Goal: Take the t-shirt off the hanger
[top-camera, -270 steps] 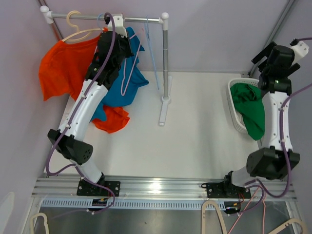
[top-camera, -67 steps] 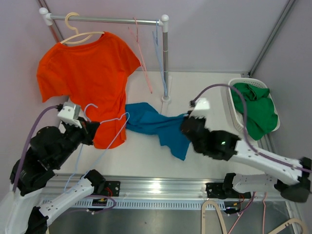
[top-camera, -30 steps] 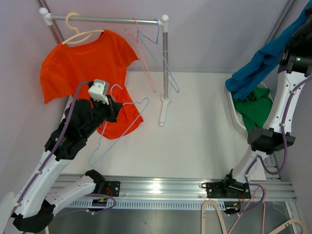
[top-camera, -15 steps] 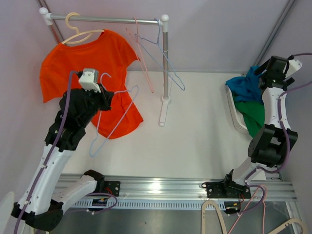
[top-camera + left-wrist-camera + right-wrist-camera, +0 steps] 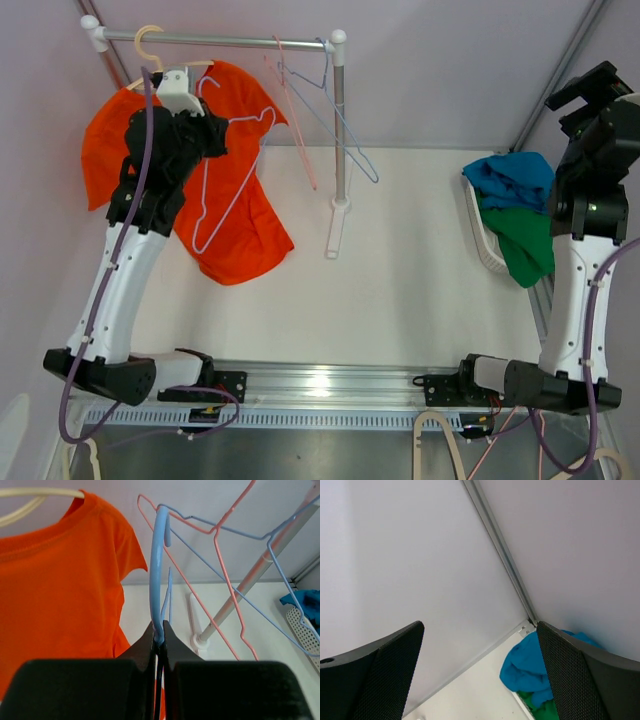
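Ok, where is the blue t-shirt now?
Top view, far right: the blue t-shirt lies crumpled in the white basket, on top of the green garment.

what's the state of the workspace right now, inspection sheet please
surface: white table, rack post standing on it
job's things: orange shirt on cream hanger on the rail; blue shirt on green cloth in the basket
clutter: pink hanger and spare blue hanger on the rail
grippers: left gripper shut on blue hanger, raised by the rail; right gripper open, empty, near the basket
cables: purple cables run along both arms
surroundings: pale walls; nothing else seen
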`<state>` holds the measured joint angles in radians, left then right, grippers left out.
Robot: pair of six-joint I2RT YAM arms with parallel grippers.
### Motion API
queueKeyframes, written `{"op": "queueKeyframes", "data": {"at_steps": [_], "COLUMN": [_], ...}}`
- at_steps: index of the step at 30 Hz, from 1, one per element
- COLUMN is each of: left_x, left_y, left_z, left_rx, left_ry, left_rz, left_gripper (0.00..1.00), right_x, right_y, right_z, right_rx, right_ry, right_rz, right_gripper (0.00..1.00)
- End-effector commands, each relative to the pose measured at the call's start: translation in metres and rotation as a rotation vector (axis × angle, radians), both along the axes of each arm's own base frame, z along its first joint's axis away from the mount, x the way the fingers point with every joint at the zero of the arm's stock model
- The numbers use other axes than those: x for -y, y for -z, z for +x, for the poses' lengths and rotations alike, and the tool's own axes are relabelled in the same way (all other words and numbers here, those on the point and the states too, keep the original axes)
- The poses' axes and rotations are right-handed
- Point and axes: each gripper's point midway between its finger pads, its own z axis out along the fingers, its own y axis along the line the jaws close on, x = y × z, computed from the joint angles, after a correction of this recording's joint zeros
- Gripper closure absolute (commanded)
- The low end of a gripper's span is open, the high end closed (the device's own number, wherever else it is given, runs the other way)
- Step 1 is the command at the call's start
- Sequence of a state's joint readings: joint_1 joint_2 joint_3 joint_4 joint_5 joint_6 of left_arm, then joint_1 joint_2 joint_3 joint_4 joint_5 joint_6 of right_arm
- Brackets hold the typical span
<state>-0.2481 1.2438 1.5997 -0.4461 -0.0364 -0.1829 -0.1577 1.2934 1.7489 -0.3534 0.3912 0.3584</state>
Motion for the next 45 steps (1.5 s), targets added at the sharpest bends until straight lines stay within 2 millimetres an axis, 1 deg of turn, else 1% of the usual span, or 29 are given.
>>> {"op": "queueKeyframes", "data": {"at_steps": [1,3,4,5,6,9,10,12,13,14,15,16,17,20,23,24,26,27,28,30,33,35,38,40,41,42,43,44,45], "left_x": [0.002,0.002,0.004,0.002,-0.002,-0.003,-0.001,-0.005,-0.009,-0.005,-0.005,-0.009,-0.008,-0.01,-0.006,-0.003,0.004,0.009,0.012,0.021,0.034,0.04,0.059,0.073,0.076,0.076,0.08,0.075,0.08], "left_y": [-0.041,-0.053,-0.05,-0.062,-0.069,-0.089,-0.096,-0.087,-0.124,-0.101,-0.115,-0.124,-0.115,-0.113,-0.106,-0.098,-0.092,-0.086,-0.086,-0.079,-0.073,-0.069,-0.06,-0.059,-0.062,-0.059,-0.058,-0.063,-0.066], "left_z": [0.016,0.024,0.033,0.036,0.04,0.055,0.064,0.079,0.072,0.093,0.092,0.093,0.104,0.109,0.121,0.13,0.139,0.146,0.148,0.156,0.164,0.165,0.164,0.158,0.152,0.149,0.143,0.136,0.127], "left_rx": [0.135,0.179,0.176,0.211,0.236,0.308,0.325,0.28,0.345,0.275,0.299,0.315,0.292,0.285,0.284,0.272,0.267,0.258,0.265,0.259,0.257,0.251,0.247,0.249,0.253,0.238,0.224,0.225,0.211], "left_ry": [0.017,0.007,0.004,-0.014,-0.047,-0.072,-0.075,-0.107,-0.124,-0.12,-0.126,-0.146,-0.161,-0.182,-0.177,-0.169,-0.147,-0.132,-0.123,-0.104,-0.081,-0.06,0.038,0.126,0.149,0.167,0.198,0.212,0.269], "left_rz": [0.037,0.041,0.046,0.04,0.055,0.085,0.093,0.142,0.131,0.167,0.162,0.159,0.167,0.169,0.181,0.188,0.176,0.171,0.161,0.158,0.16,0.162,0.178,0.18,0.179,0.18,0.161,0.143,0.095], "left_gripper": [0.99,0.99,0.99,0.99,0.99,0.99,0.99,0.99,0.99,0.99,0.99,0.99,0.99,0.99,0.99,0.99,0.99,0.99,0.99,0.99,0.99,0.99,0.99,0.99,0.98,0.88,0.53,0.45,0.39], "right_x": [-0.003,-0.004,-0.006,-0.008,-0.01,-0.009,-0.01,-0.01,-0.01,-0.01,-0.01,-0.011,-0.012,-0.012,-0.013,-0.014,-0.016,-0.016,-0.017,-0.017,-0.02,-0.022,-0.023,-0.026,-0.026,-0.028,-0.028,-0.03,-0.032], "right_y": [0.008,0.011,0.009,0.008,0.013,0.006,0.004,0.001,-0.002,-0.002,-0.002,-0.002,-0.002,0.001,0.002,0.003,0.003,0.005,0.006,0.009,0.012,0.014,0.018,0.018,0.02,0.02,0.021,0.021,0.021], "right_z": [-0.002,-0.006,-0.01,-0.013,-0.012,-0.02,-0.02,-0.02,-0.022,-0.022,-0.023,-0.024,-0.025,-0.024,-0.022,-0.021,-0.02,-0.019,-0.018,-0.018,-0.016,-0.015,-0.013,-0.012,-0.011,-0.011,-0.011,-0.009,-0.009], "right_rx": [-0.022,-0.036,-0.029,-0.021,-0.028,0.005,0.004,0.007,0.012,0.013,0.015,0.016,0.018,0.019,0.024,0.026,0.031,0.028,0.029,0.025,0.02,0.015,0.006,0.004,-0.002,-0.002,-0.004,-0.005,-0.006], "right_ry": [-0.02,-0.022,-0.034,-0.04,-0.049,-0.04,-0.043,-0.044,-0.043,-0.043,-0.045,-0.047,-0.048,-0.052,-0.061,-0.065,-0.073,-0.076,-0.078,-0.08,-0.092,-0.096,-0.097,-0.105,-0.103,-0.111,-0.111,-0.116,-0.123], "right_rz": [-0.037,-0.039,-0.042,-0.044,-0.045,-0.05,-0.055,-0.06,-0.062,-0.063,-0.063,-0.062,-0.061,-0.056,-0.049,-0.043,-0.041,-0.038,-0.035,-0.034,-0.042,-0.041,-0.04,-0.039,-0.038,-0.038,-0.039,-0.038,-0.037], "right_gripper": [0.01,0.0,0.0,0.01,0.01,0.01,0.01,0.01,0.0,0.0,0.0,0.01,0.01,0.0,0.01,0.01,0.01,0.01,0.01,0.0,0.0,0.01,0.01,0.01,0.01,0.0,0.0,0.0,0.01]}}
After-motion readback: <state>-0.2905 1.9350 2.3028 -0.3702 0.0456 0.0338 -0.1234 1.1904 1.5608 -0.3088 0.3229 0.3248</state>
